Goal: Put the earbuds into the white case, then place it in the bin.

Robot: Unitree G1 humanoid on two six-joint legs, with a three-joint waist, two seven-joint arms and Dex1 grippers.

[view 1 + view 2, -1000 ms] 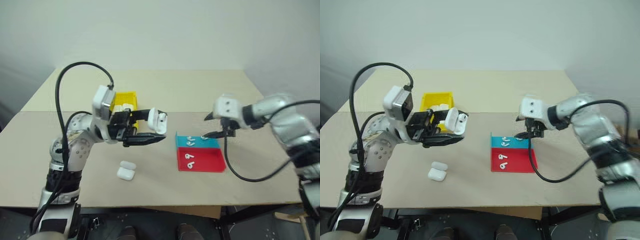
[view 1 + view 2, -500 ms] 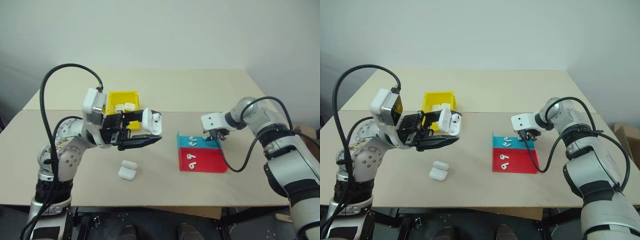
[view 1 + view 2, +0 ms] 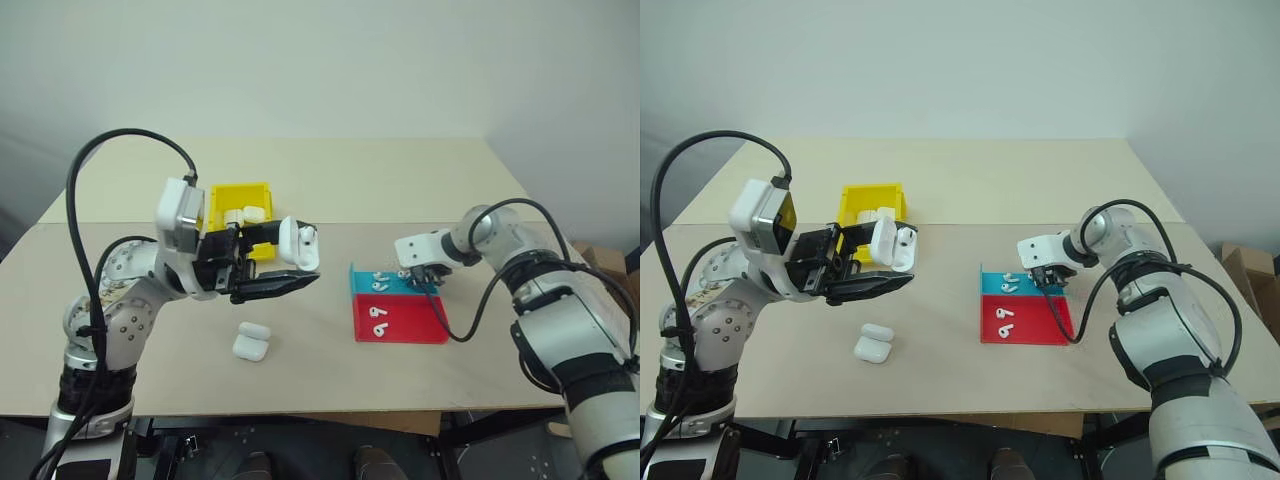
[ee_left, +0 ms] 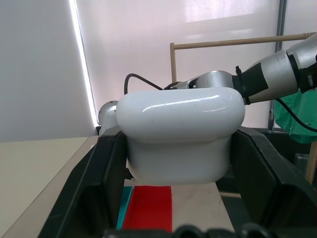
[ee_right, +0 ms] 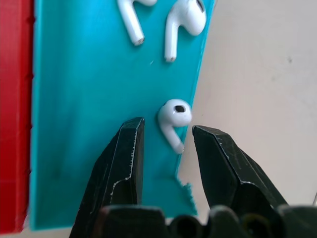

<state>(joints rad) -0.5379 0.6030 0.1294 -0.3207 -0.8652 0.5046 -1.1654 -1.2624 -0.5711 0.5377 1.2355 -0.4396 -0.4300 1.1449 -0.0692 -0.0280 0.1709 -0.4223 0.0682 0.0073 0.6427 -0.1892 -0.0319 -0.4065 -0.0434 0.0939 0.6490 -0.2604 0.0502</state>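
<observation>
My left gripper is shut on the white case, held above the table with its lid open; in the left wrist view the case sits between both fingers. My right gripper points down at the far right corner of the blue tray. Its fingers stand apart on either side of one earbud lying at the tray's edge. Two more earbuds lie further along the blue tray. The yellow bin stands behind my left gripper.
A red tray with two earbuds adjoins the blue one on its near side. White cases lie inside the bin. Another white case lies on the table below my left gripper. The right arm's cable loops over the tray's right side.
My right gripper has come down onto the blue tray's corner and its fingers have narrowed around an earbud. The left gripper keeps hold of the open case, almost still.
</observation>
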